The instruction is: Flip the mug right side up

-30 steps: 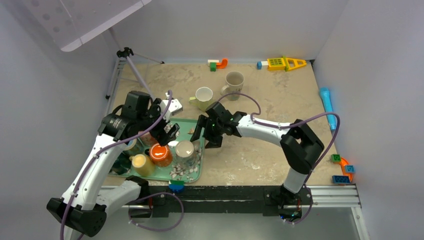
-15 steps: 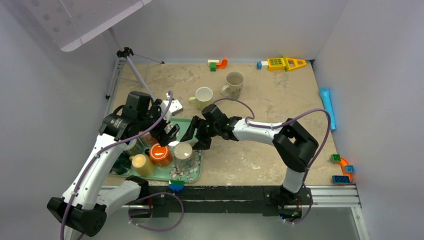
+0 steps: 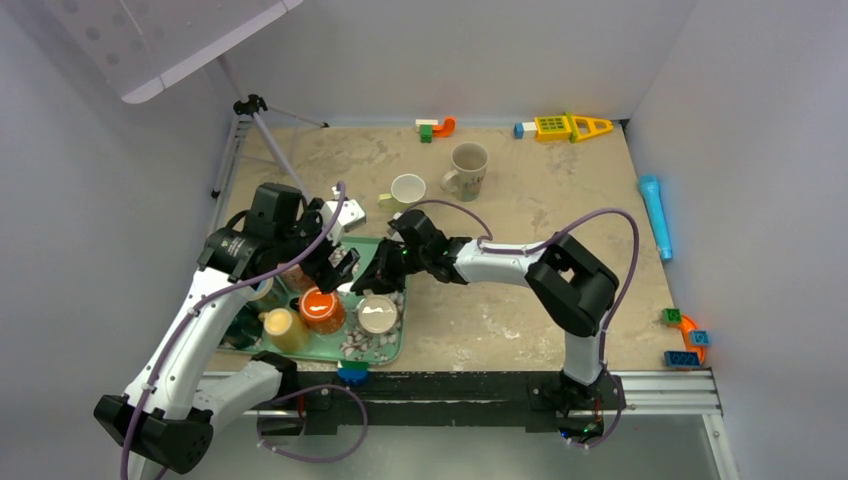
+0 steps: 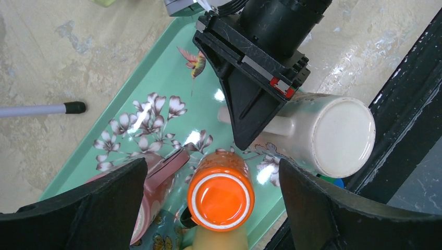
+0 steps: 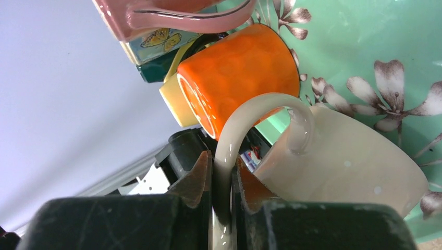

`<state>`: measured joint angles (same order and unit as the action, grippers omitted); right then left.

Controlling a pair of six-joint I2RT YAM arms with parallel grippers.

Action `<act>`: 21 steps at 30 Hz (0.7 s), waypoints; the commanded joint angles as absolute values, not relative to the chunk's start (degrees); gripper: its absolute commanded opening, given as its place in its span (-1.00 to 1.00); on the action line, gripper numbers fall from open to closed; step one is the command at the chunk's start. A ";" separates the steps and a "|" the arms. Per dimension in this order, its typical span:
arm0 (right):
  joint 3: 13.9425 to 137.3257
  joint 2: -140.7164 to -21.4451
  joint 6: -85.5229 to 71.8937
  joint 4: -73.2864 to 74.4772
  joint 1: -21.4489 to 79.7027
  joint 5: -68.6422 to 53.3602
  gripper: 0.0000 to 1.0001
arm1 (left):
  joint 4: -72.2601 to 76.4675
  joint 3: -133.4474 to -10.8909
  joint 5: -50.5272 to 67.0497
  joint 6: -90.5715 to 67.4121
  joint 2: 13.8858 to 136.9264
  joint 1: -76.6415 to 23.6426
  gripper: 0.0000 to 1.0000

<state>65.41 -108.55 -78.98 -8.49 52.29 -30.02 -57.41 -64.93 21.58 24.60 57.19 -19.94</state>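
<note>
Zero flipping is done so far, by the look of it, but the grab is made. The right gripper (image 5: 221, 169) is clamped tight on the handle (image 5: 245, 117) of the cream mug (image 3: 377, 314), with the loop pinched between its two fingers. That mug is found at the near right corner of the green tray (image 4: 151, 78), bottom up, its flat base turned toward the overhead camera. Whether the rim is resting on the tray or is raised a hair can't be told from these views.

The left gripper (image 3: 338, 265) is held with its fingers wide apart over the tray and nothing between them, above the orange mug (image 4: 221, 194) and just beside the right gripper. It doesn't look needed for anything at this point, as far as can be judged.

So what's ticked off: approach and grip. What's left is pretty much the whole real job. The mug has to be lifted clear, rolled over so the mouth faces up, set down and let go. A bit of care is probably called for, since the orange mug is sat just beside the cream one, and the pink mug (image 4: 161, 166) and yellow mug (image 3: 280, 325) are crowded in close too. A pale mug (image 3: 407, 190) and a beige mug (image 3: 468, 165) are stood mouth-up on the table beyond the tray, well apart from the action.
</note>
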 commanded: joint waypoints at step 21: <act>53.00 -69.12 -15.75 -25.73 52.65 -31.76 -1.00 | -70.49 -93.14 48.92 22.17 63.06 -13.43 1.00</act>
